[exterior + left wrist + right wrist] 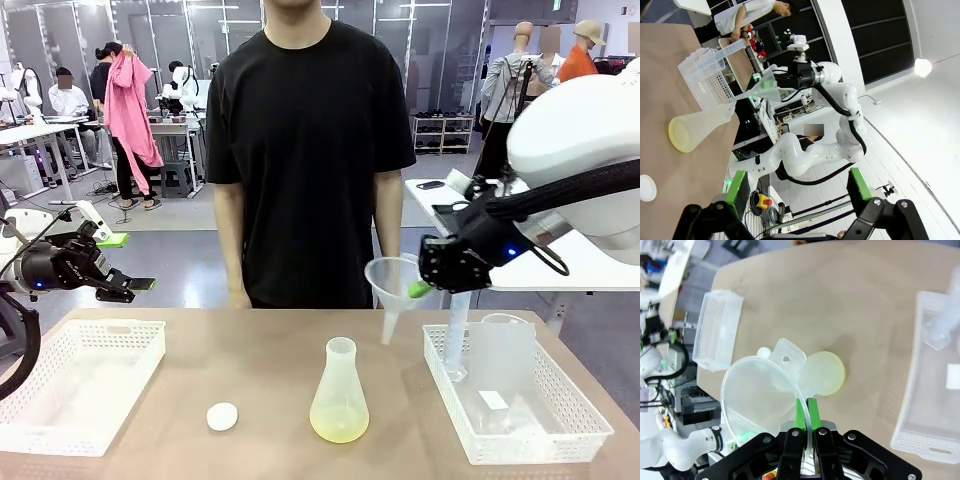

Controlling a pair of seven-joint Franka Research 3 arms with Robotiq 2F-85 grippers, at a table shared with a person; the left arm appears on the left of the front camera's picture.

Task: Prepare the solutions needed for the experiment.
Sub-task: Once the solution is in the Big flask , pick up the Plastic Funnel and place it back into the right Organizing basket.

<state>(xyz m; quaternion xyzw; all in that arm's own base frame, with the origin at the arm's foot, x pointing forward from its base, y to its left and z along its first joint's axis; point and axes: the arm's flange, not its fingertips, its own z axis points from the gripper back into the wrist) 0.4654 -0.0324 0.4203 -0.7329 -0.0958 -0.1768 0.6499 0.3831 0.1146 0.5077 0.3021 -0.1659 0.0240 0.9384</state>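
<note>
Left basket [80,385] and right basket [540,445], both white; small round cap [222,416] on table [270,370] between

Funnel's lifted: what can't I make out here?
- Right wrist view: mouth of the clear conical flask, hidden behind the translucent plastic funnel.
- Front view: any liquid in the frosted plastic beaker and clear graduated cylinder, too faint.
- Left wrist view: small white round cap, cut by left edge.
</note>
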